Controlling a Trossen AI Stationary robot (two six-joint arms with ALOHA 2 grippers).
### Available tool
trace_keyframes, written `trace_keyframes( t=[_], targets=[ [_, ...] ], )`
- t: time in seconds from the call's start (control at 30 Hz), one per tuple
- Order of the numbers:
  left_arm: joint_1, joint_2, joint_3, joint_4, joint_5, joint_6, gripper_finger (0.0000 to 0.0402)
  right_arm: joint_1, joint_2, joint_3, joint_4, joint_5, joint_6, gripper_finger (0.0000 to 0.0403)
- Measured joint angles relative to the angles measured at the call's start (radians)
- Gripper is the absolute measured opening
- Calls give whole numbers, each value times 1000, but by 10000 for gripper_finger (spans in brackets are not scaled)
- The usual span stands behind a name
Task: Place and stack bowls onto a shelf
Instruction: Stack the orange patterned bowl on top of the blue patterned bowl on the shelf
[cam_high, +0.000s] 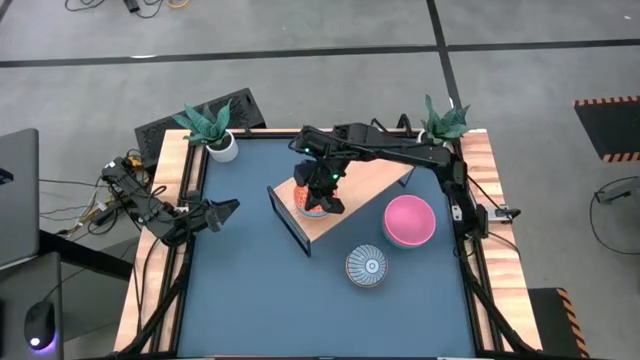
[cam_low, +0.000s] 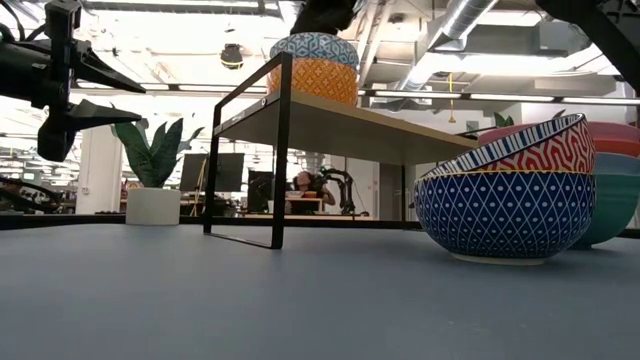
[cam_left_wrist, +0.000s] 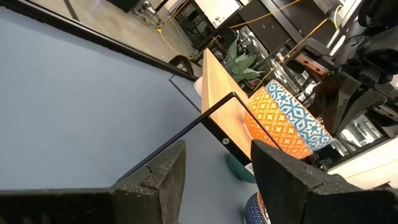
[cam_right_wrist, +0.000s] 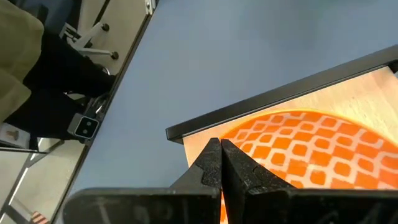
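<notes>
Altogether at least six bowls (cam_high: 408, 220), one shelf (cam_high: 350, 197)

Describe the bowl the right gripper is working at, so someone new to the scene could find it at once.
Find the light-wood shelf standing slantwise mid-table. At its left end, under the right gripper, which is pinched shut on the rim, sits the orange bowl with a light-blue patterned band. It is the only bowl on the shelf; the others sit on the blue tabletop.

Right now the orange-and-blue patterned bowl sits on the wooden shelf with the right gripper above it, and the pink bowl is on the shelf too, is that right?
Not quite. The high view shows the pink bowl on the blue tabletop beside the shelf, not on it. The orange-and-blue patterned bowl does sit on the shelf, with the right gripper above it.
</notes>
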Motion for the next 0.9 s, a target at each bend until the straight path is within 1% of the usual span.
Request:
trace_keyframes(
  t=[0.27,0.43,0.7,0.83,0.9],
  targets=[
    [0,0,0,-2,0,5,165,3,0,0,-1,4,19,20],
    [0,0,0,-4,0,5,165,16,0,0,-10,54,13,20],
    [0,0,0,-8,-1,5,165,16,0,1,-13,56,22,20],
    [0,0,0,-8,-1,5,165,15,0,40,-67,56,46,20],
    [0,0,0,-8,-1,5,165,20,0,61,-112,83,49,20]
  ],
)
